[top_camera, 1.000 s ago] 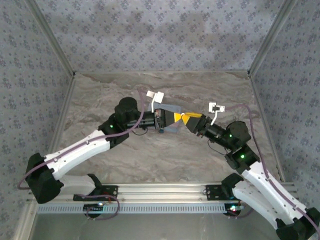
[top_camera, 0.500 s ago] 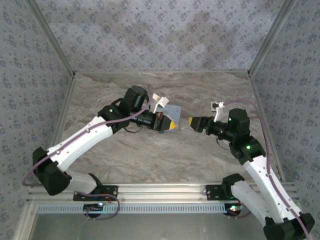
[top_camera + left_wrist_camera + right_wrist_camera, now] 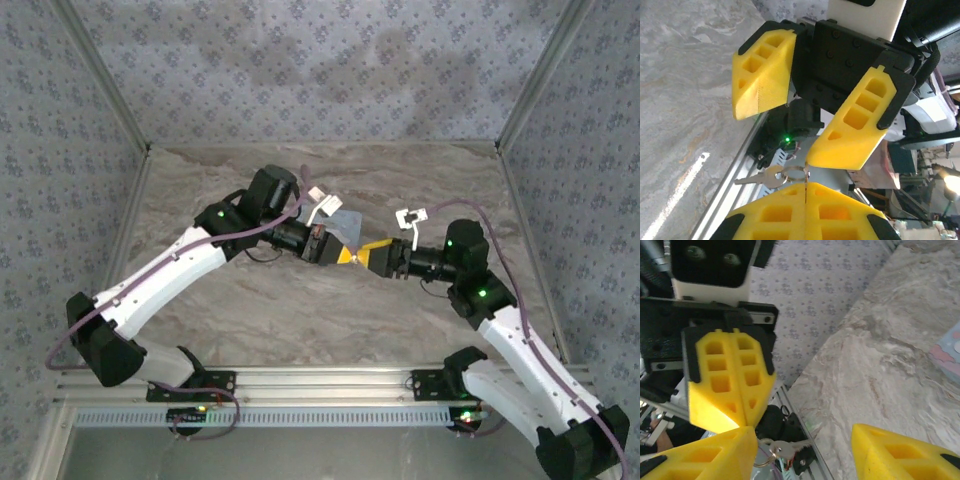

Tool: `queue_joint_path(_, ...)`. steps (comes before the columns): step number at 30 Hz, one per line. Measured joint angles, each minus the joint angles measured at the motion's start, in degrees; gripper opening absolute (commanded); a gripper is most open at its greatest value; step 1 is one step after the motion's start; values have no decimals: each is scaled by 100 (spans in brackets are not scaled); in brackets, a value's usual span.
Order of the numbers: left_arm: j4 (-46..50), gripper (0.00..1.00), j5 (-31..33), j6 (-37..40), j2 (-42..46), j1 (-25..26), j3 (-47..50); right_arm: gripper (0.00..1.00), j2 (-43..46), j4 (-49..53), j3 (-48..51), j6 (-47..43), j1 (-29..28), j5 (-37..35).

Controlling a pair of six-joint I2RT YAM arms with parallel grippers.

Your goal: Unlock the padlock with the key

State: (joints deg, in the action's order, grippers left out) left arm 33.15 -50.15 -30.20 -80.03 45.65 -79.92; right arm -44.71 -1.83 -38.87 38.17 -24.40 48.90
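Marbled worktop (image 3: 330,310) below. Right claw (image 3: 790,135), jaws apart, faces the left claw (image 3: 805,187), pressed together on the ring of the key (image 3: 765,176), which dangles between them. You want the right closing squarely on the bow before the left lets go.

Left hand (image 3: 805,187) pinched shut, right hand (image 3: 801,436) parted, facing each other

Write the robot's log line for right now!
left gripper: shut on key ring | key: dangling | right gripper: open beside key
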Motion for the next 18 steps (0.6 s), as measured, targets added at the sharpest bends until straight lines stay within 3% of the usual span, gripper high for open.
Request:
queue_joint_path(4, -37, 0, -50, 0, -7, 11, -9, 47, 2, -238, 0, 37, -111, 52)
queue_joint_path(6, -35, 0, -68, 0, -7, 11, -9, 39, -13, -321, 0, 31, -153, 92)
queue_joint_path(13, -35, 0, -101, 20, -7, 11, -9, 36, -59, -409, 0, 59, -238, 175)
queue_joint_path(18, -35, 0, -103, 26, -7, 9, -9, 19, -50, -404, -2, 2, -238, 297)
